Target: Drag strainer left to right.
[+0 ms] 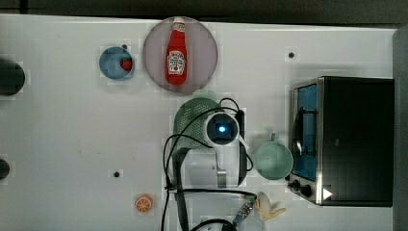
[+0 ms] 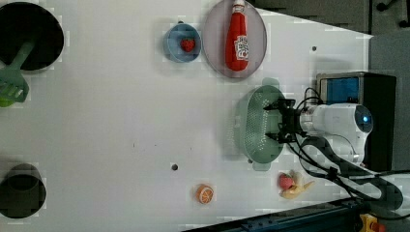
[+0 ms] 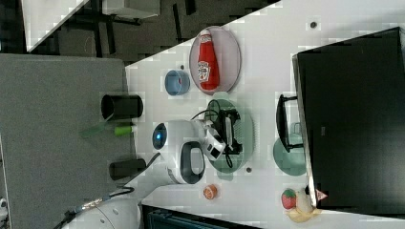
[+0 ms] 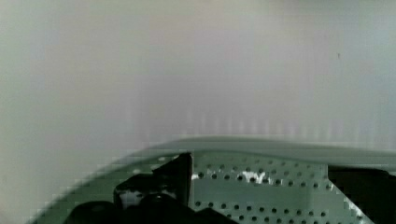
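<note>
Strainer (image 2: pixel 256 123) lies lengthwise up-down in the left view, open gripper (image 2: pixel 276 121) above.

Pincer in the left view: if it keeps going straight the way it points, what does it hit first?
Most likely the strainer. The open pincer points into its perforated bowl, fingers spread over the inside. Whether it already touches the bottom is unclear; depth is hard to judge.

Looks like a robot lab dressed up as a kitchen: bare white table (image 1: pixel 72 144) with toy food, a ketchup bottle (image 1: pixel 176 52) at 12 o'clock in the top view, a toaster oven (image 1: pixel 346 139) at 3 o'clock, cables everywhere.
</note>
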{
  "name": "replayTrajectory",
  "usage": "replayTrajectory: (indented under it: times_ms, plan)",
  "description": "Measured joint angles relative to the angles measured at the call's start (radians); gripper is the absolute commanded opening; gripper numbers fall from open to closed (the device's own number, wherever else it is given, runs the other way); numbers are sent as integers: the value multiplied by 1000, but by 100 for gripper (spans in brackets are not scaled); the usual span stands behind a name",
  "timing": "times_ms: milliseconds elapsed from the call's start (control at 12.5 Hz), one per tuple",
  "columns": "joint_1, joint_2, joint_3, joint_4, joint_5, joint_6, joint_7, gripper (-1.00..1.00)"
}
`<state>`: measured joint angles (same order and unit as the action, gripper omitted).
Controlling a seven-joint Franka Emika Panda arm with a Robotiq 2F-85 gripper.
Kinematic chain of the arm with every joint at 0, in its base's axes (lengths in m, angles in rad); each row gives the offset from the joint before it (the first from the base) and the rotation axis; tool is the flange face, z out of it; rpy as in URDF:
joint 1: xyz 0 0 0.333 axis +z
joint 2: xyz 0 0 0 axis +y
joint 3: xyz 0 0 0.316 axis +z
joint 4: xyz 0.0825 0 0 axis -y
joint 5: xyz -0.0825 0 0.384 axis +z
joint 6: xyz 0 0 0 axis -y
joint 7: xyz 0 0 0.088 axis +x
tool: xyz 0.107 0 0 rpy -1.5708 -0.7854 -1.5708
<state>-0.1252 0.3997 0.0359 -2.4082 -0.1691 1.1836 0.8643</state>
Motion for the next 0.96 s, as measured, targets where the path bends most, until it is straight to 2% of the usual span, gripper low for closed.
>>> replayTrajectory:
  times_ms: [240, 400, 560, 800, 960]
  plan:
    - [-12, 0, -64, -2, -7, -5, -20, 100]
    - [-48, 1, -60, 4, -8, 10, -51, 100]
    - [-52, 0, -63, 12, 15, 29, -67, 100]
    - [-56, -41, -47, 8, 17, -10, -145, 100]
    - [-53, -109, -29, -2, 11, -125, -203, 100]
